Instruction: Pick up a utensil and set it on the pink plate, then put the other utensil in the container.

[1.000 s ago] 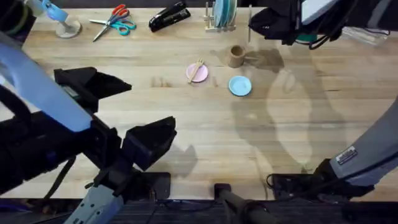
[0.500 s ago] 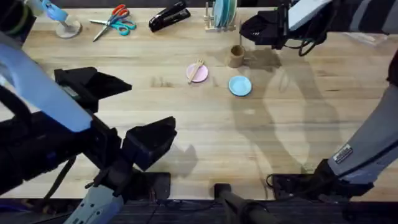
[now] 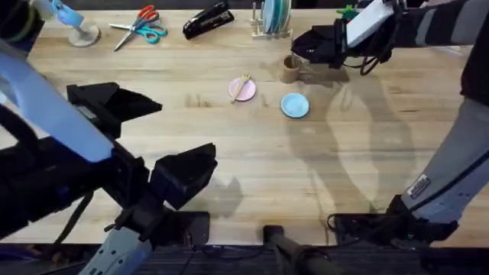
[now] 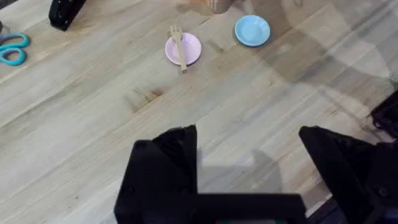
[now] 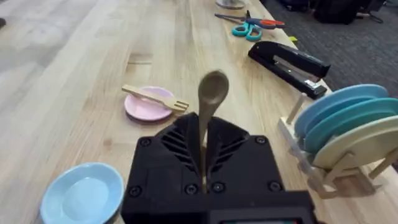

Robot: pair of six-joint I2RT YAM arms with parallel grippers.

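A pale wooden fork (image 3: 244, 82) lies across the pink plate (image 3: 238, 92); the left wrist view shows the same fork (image 4: 178, 46) on the plate (image 4: 189, 48), and the right wrist view has the fork (image 5: 155, 98) on the plate (image 5: 143, 108). My right gripper (image 5: 202, 134) is shut on the wooden spoon (image 5: 212, 93), bowl pointing away from the fingers. Overhead, that gripper (image 3: 306, 47) hovers just right of and above the brown container (image 3: 289, 69). My left gripper (image 3: 164, 137) hangs open and empty over the near left table, its fingers (image 4: 163, 168) spread wide.
A light blue plate (image 3: 295, 105) sits right of the pink one. Along the far edge stand a rack of upright plates (image 3: 271, 17), a black stapler (image 3: 208, 19) and scissors (image 3: 141, 23). A blue-and-white object (image 3: 76, 27) is at the far left.
My right gripper has moved left and slightly nearer with the spoon, closing in on the container. The left arm, fork and plates have not moved.
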